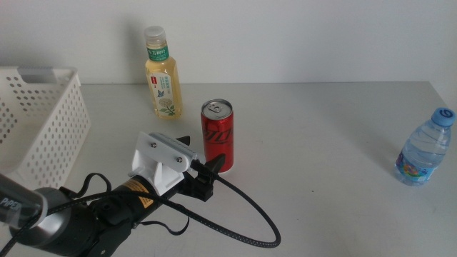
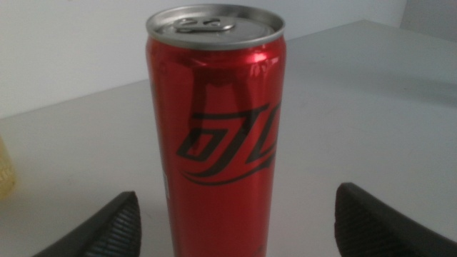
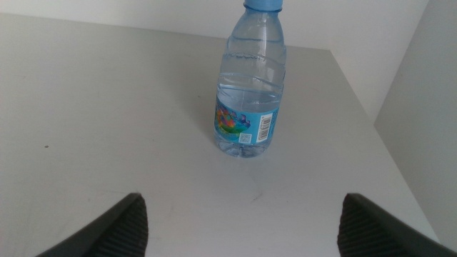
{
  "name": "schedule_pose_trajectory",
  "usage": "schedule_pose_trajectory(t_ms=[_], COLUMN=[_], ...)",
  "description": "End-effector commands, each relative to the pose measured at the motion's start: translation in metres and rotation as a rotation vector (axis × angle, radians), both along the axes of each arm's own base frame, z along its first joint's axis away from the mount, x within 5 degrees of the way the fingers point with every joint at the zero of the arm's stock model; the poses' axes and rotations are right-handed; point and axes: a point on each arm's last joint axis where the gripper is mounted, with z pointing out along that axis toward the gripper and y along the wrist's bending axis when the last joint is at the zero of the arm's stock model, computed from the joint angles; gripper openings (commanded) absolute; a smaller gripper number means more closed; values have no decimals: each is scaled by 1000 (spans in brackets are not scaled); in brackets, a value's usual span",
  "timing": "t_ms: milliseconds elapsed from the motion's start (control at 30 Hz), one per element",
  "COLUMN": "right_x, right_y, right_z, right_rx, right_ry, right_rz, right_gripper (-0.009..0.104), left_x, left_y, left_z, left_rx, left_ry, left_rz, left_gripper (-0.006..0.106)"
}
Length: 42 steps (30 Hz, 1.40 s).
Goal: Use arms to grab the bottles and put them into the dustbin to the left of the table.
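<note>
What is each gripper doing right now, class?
Left gripper: open, jaws short of the red can, not gripping.
Right gripper: open, empty, facing the water bottle.

The left gripper (image 1: 207, 168) reaches for the red can (image 1: 218, 134), jaws open short of it. Yellow bottle (image 1: 162, 73) stands behind, dustbin (image 1: 50, 121) left, water bottle (image 1: 425, 147) far right.

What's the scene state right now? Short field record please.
left end effector: open, jaws short of red can, not touching
right end effector: open, facing water bottle, short of it; arm not in middle view
yellow bottle: upright, behind the can
dustbin: table's left, no bottles seen inside
</note>
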Motion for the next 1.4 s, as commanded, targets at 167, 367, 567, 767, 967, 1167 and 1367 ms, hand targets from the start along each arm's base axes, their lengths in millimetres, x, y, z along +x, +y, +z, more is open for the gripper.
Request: schedule_pose_trajectory(t_ms=[167, 367, 567, 767, 967, 1167, 1367], right_x=[0, 0, 0, 0, 0, 0, 0], right_y=[-1, -1, -1, -1, -1, -1, -1], right_z=[11, 11, 11, 11, 11, 11, 11], right_rx=[-19, -19, -19, -19, -19, -19, -19], right_ry=[-103, -103, -103, -103, -103, -103, -103], right_rz=[-11, -11, -11, -11, -11, -11, -11], right_gripper=[68, 68, 68, 68, 68, 68, 68], left_x=[21, 38, 50, 61, 72, 82, 84], left_y=[-10, -18, -24, -29, -34, -41, -41], left_z=[24, 25, 23, 17, 14, 12, 13], left_rx=[-119, -121, -115, -119, -114, -87, -84], left_ry=[-161, -157, -150, -134, -134, -124, -127], left_rz=[-13, -11, -14, -13, -11, -31, -32], left_gripper=[92, 92, 92, 92, 92, 92, 89])
